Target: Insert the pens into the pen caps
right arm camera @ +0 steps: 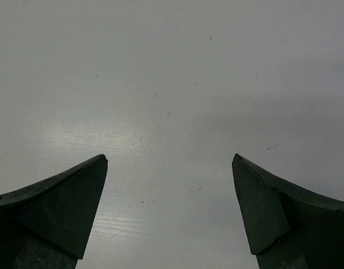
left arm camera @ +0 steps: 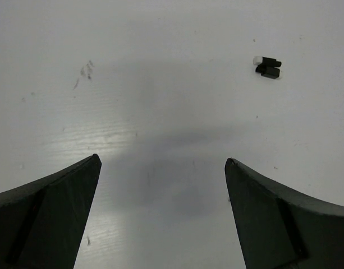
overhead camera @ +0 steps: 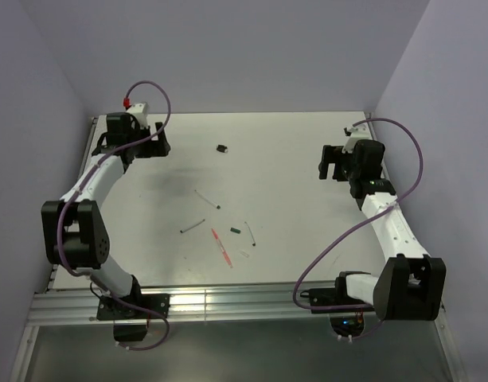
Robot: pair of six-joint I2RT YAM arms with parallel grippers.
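Note:
The pens lie at the table's middle in the top view: a whitish pen with a dark tip [overhead camera: 207, 198], another whitish pen [overhead camera: 193, 226], and a red-pink pen [overhead camera: 221, 246]. A further thin pale stick with a dark tip [overhead camera: 250, 233] lies beside them. A dark green cap [overhead camera: 235, 231] and a faint pale cap [overhead camera: 245, 254] lie among them. Two black caps lie together apart, farther back; they also show in the left wrist view [left arm camera: 267, 66]. My left gripper [overhead camera: 162, 143] [left arm camera: 163, 162] is open and empty at the back left. My right gripper [overhead camera: 325, 163] [right arm camera: 169, 159] is open and empty at the right.
The white table [overhead camera: 291, 223] is walled at the back and sides. An aluminium rail [overhead camera: 228, 301] runs along the near edge by both arm bases. Purple cables [overhead camera: 331, 247] loop beside each arm.

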